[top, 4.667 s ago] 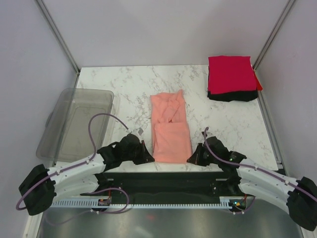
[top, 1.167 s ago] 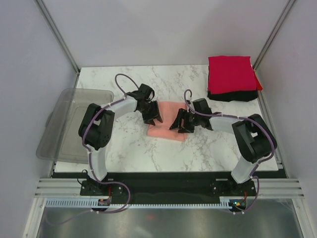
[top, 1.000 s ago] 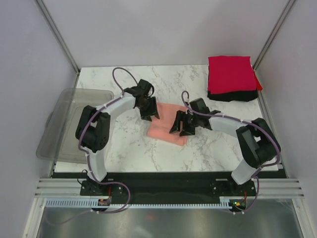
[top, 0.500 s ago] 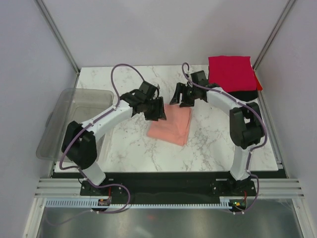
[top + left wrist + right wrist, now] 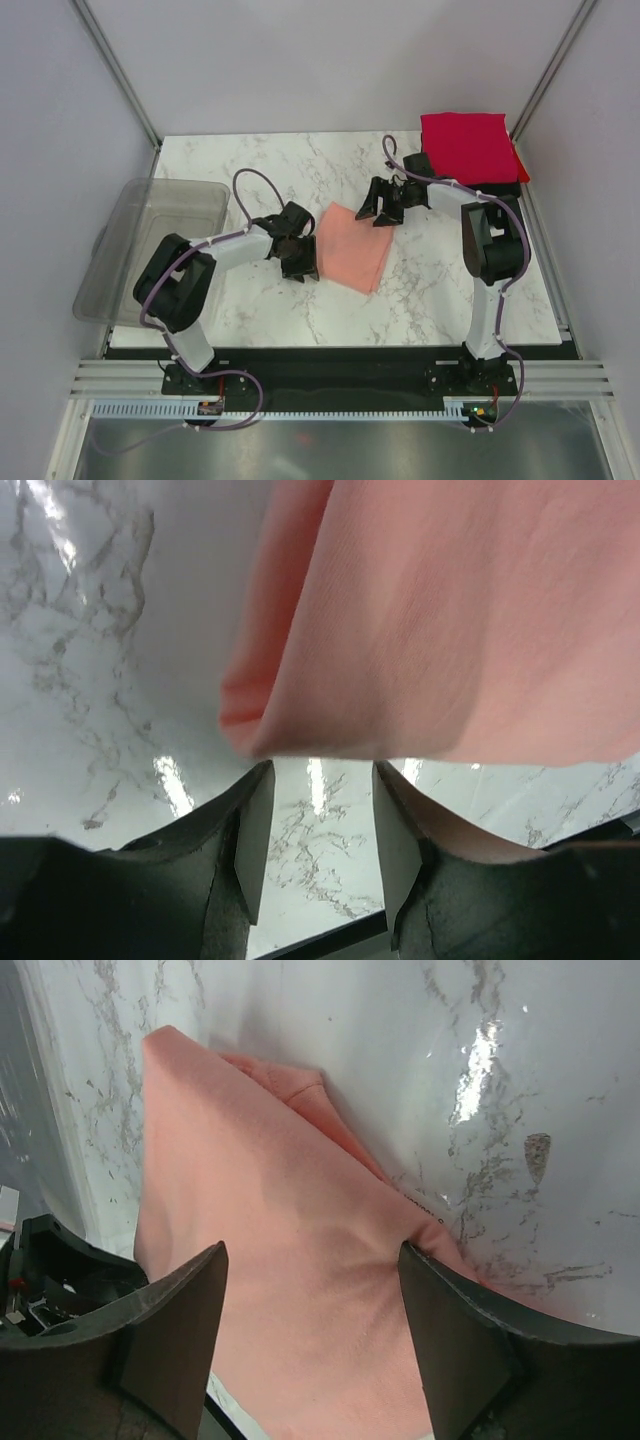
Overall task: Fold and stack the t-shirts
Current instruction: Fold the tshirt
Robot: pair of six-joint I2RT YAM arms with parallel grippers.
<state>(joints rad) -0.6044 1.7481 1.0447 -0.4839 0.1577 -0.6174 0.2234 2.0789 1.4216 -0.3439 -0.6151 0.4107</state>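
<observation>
One folded salmon-pink t-shirt (image 5: 355, 258) is lying mid-way across the table (image 5: 250, 170); left gripper (image 5: 315, 780) is hovering half-open, empty, at its left edge; right gripper (image 5: 310, 1260) is hovering wide-open, empty, over its far corner. Folding seemingly done; next: gripping, carrying onto red-and-black stack (image 5: 470, 150).

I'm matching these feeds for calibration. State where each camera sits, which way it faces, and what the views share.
Top external: above and behind the bases, looking down on the marble table; both arms show, with the left gripper and right gripper.
Left wrist: on the left wrist, looking down past its parted fingers at the edge of the salmon-pink t-shirt.
Right wrist: on the right wrist, looking down between its wide-set fingers onto that shirt.
Shared: all three show that shirt on marble.
</observation>
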